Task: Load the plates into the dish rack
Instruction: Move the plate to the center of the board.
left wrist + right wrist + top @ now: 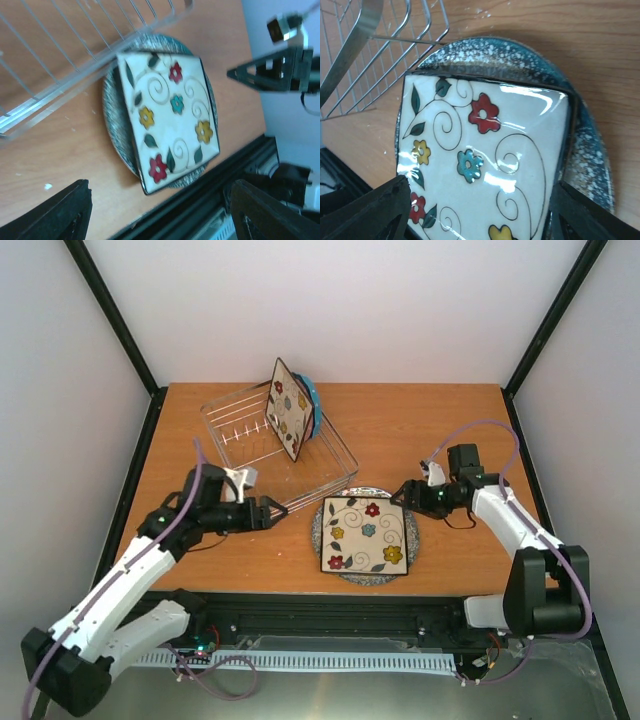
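A square cream flowered plate (365,533) lies flat on a round grey speckled plate (368,579) at the table's front centre. Both also show in the right wrist view, the square plate (485,160) on the grey plate (520,55). In the wire dish rack (320,480) another square flowered plate (288,410) stands on edge, with a blue plate (316,405) right behind it. My left gripper (283,513) hangs open just left of the stacked plates and holds nothing. The right gripper (401,490) is open over the square plate's far right corner, its fingers (370,215) apart either side of it.
The rack's near corner (75,55) lies close to the grey plate's rim (112,125). A black rail (330,605) runs along the table's front edge. White walls with black posts close in the back and the sides.
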### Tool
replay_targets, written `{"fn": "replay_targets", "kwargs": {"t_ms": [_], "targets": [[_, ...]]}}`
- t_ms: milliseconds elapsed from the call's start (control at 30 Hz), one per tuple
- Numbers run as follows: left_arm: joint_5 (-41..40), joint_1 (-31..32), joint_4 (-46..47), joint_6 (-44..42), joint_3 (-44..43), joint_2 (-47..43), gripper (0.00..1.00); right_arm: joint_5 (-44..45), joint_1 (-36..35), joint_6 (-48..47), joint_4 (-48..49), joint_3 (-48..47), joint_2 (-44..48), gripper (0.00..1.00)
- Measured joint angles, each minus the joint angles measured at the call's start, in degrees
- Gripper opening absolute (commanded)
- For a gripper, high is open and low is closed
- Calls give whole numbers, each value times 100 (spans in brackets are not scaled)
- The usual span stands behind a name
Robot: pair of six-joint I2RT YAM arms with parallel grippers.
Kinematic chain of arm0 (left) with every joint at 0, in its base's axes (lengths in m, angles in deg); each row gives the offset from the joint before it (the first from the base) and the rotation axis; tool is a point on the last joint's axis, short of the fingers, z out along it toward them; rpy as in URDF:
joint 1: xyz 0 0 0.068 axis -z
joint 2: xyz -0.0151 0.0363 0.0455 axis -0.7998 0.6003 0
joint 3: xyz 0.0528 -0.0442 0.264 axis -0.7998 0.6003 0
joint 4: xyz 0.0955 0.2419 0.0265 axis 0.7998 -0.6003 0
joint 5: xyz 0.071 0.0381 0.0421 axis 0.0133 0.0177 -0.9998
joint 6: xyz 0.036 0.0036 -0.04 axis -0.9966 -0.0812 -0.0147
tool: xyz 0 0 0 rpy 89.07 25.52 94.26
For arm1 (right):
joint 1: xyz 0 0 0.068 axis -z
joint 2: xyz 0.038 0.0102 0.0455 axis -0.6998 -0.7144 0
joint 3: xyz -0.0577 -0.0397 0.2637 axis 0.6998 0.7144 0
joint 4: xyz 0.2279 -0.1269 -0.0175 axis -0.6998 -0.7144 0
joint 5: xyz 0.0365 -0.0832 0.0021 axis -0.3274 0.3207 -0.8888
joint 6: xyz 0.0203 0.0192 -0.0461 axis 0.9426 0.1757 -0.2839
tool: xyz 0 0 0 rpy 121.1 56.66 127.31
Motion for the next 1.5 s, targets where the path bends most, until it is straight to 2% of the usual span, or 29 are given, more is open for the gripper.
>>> {"fn": "replay_targets", "kwargs": {"t_ms": [167, 300, 433, 733, 1100, 1500], "targets": [[-341, 1270, 212, 264, 7, 616, 77, -363, 0, -90, 240, 35, -249, 75], [-485, 1768, 505, 393, 70, 1062, 79, -476, 0, -22, 595, 415, -411, 75], [-566, 1801, 793, 435, 258, 1287, 79, -367, 0, -11, 581, 726, -411, 75], [-586, 1808, 1355, 343, 372, 2039, 80, -236, 7, 4, 577, 767, -428, 75], [-730, 1786, 1805, -42, 35, 3316, 81, -273, 4, 20, 577, 802, -730, 75], [-501, 1379, 1996, -249, 76, 3390, 81, -317, 4, 46, 590, 800, -817, 75]]}}
